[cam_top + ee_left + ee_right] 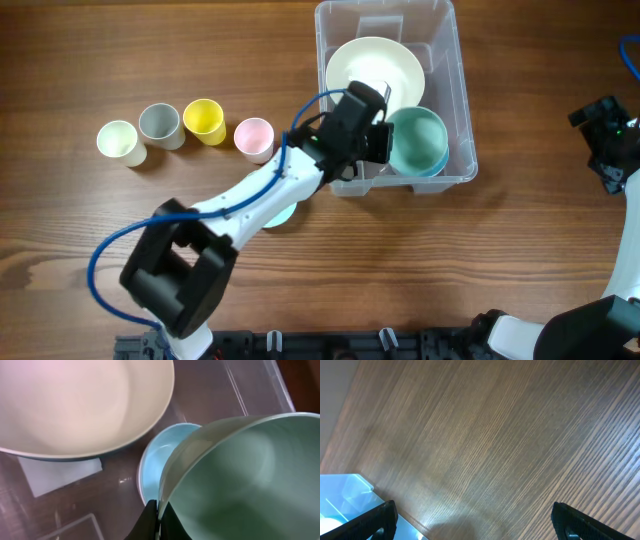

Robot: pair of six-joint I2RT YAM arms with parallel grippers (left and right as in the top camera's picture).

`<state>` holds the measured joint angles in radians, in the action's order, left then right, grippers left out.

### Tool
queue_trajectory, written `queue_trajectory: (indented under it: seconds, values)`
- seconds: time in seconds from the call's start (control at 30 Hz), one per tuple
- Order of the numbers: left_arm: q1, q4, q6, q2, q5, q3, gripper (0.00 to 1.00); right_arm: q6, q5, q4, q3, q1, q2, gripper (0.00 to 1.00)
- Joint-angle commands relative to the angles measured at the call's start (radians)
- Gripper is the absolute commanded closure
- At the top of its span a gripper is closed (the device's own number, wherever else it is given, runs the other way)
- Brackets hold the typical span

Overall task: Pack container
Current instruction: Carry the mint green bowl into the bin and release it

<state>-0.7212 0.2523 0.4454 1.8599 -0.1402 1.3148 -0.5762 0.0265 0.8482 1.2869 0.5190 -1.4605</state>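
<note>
On the left of the counter (60,60) a cream cup (118,140), a grey cup (160,124), a yellow cup (204,119) and a pink cup (254,134) stand in a row, all outside the container (440,30). The container sits at the far side of the counter, right of the middle.

The left end effector (158,510) reaches over its near wall. The jaws are closed thin on the rim of a green bowl (240,480), and the rim passes between the two fingers. This bowl hangs tilted above a light blue bowl (152,460), beside a large cream bowl (75,405).

The step in hand seems to be nesting the green bowl into the blue one. To do it well, the arm should level the bowl, centre it over the blue one and lower it until it seats. Only then should the jaws open and lift straight up, clear of the cream bowl and the wall.

At the far right, the right end effector (480,521) is wide open and holds nothing, well apart from the container.

Whether the green bowl already touches the blue one cannot be told. The white label (55,472) lies partly under the cream bowl. The left arm covers a pale blue object (282,213) on the counter, and only its edge shows.
</note>
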Motion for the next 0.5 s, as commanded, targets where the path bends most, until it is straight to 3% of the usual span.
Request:
queue_trajectory:
  seconds: [0.0, 0.1, 0.17, 0.23, 0.3, 0.47]
  values:
    - [-0.016, -0.031, -0.023, -0.005, -0.005, 0.002, 0.96, -0.011, 0.005, -0.003, 0.008, 0.002, -0.009, 0.0]
    - [-0.017, -0.035, -0.023, -0.005, -0.005, 0.002, 0.96, -0.011, 0.005, -0.003, 0.008, 0.002, -0.009, 0.0]
    - [-0.009, 0.007, -0.023, -0.017, 0.0, 0.015, 0.72, -0.011, 0.005, -0.003, 0.008, 0.002, -0.009, 0.0]
    - [0.016, 0.079, -0.022, -0.046, 0.0, 0.053, 0.32, -0.01, 0.005, -0.003, 0.008, 0.002, -0.009, 0.0]
    - [0.055, 0.19, -0.023, -0.09, 0.002, 0.114, 0.27, -0.011, 0.005, -0.003, 0.008, 0.002, -0.009, 0.0]
    - [0.205, 0.493, -0.022, -0.245, 0.039, 0.211, 0.25, -0.01, 0.005, -0.003, 0.008, 0.002, -0.009, 0.0]
